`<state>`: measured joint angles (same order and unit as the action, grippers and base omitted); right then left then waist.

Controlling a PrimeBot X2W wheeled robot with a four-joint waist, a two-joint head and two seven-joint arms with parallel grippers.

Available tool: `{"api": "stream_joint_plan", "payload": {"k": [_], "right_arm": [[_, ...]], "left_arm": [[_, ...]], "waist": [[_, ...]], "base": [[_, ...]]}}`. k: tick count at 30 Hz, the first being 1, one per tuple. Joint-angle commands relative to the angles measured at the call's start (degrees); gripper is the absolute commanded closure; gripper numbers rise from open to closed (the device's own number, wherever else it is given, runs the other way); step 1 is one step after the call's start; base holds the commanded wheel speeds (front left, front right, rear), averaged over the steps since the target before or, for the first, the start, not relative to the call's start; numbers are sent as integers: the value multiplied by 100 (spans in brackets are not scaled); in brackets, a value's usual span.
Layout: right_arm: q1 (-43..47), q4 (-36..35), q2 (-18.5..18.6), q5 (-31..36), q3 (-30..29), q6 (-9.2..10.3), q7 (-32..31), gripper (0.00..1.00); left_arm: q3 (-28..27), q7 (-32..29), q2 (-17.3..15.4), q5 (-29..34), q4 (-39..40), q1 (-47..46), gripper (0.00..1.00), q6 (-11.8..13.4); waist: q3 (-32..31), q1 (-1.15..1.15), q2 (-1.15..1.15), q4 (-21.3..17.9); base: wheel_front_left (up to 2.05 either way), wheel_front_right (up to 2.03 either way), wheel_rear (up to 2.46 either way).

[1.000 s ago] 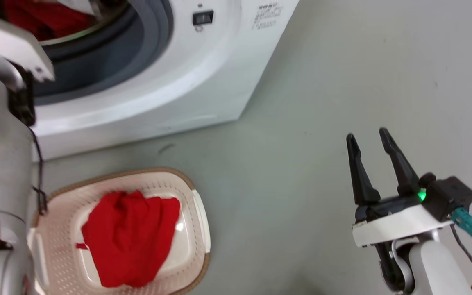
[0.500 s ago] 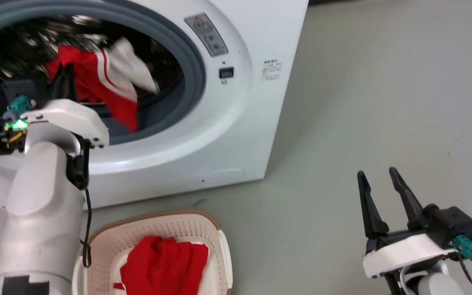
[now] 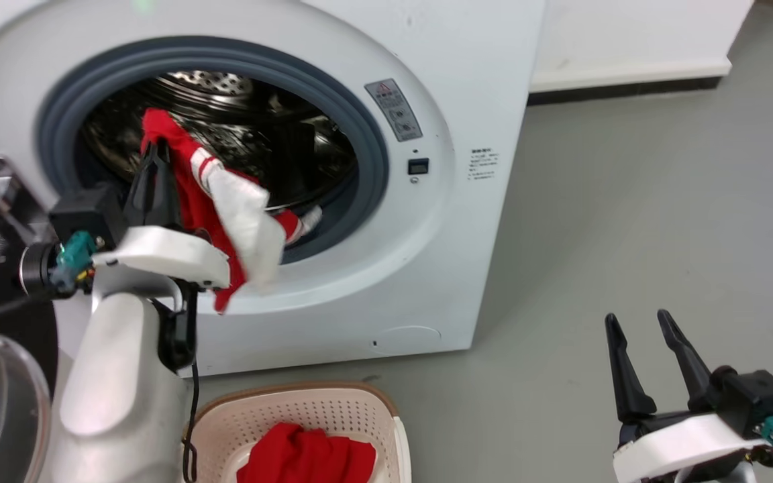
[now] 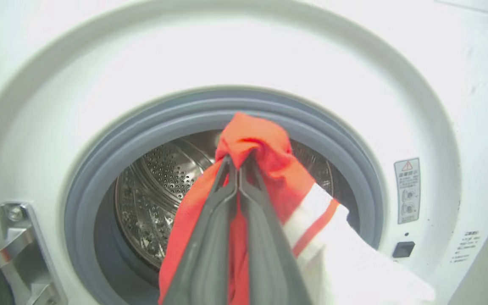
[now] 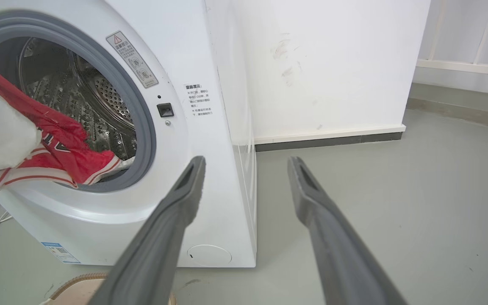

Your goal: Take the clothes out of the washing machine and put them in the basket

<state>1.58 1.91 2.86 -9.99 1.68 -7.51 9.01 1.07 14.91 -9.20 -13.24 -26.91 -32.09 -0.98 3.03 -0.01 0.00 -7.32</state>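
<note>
Pinching garment [image 4: 265, 144] between left fingers [image 4: 210, 245]

Grey warning label [image 3: 393, 111] sitting on washing machine [image 3: 487, 74] front, right of door ring: red triangle sign showing at top, round pictograms below, wording too small for reading. Block of small black print [image 3: 485, 165] standing further right, not resolving into readable characters. Blue-white sticker [image 5: 59, 250] showing at lower front, illegible. Dark lettering partly showing on red garment [image 5: 79, 163], folds hiding it.
</note>
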Motion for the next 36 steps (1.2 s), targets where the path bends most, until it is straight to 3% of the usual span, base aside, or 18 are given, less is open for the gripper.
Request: {"api": "stream_joint_plan", "payload": {"k": [1,14,21,29,36], "right_arm": [[81,-57,2,15,-40,3,-26,0],[260,-283,1,31,-107,3,-149,0],[198,-366,1,41,-77,3,-167,0],[-27,-408,1,83,-23,3,-165,0],[-268,-397,1,77,47,4,-101,0]], "left_arm": [[40,42,60,57,275,169,100,26],[372,-573,186,200,3099,1216,100,300],[651,-1023,283,148,3833,2071,100,407],[1064,-1078,519,-309,2492,3203,100,497],[1256,-576,571,-408,784,2940,100,407]], "waist": [[-112,1,0,122],[-196,1,0,486],[-63,1,0,550],[357,1,0,528],[866,1,0,510]], "base": [[0,0,0],[0,0,0],[0,0,0],[0,0,0],[0,0,0]]}}
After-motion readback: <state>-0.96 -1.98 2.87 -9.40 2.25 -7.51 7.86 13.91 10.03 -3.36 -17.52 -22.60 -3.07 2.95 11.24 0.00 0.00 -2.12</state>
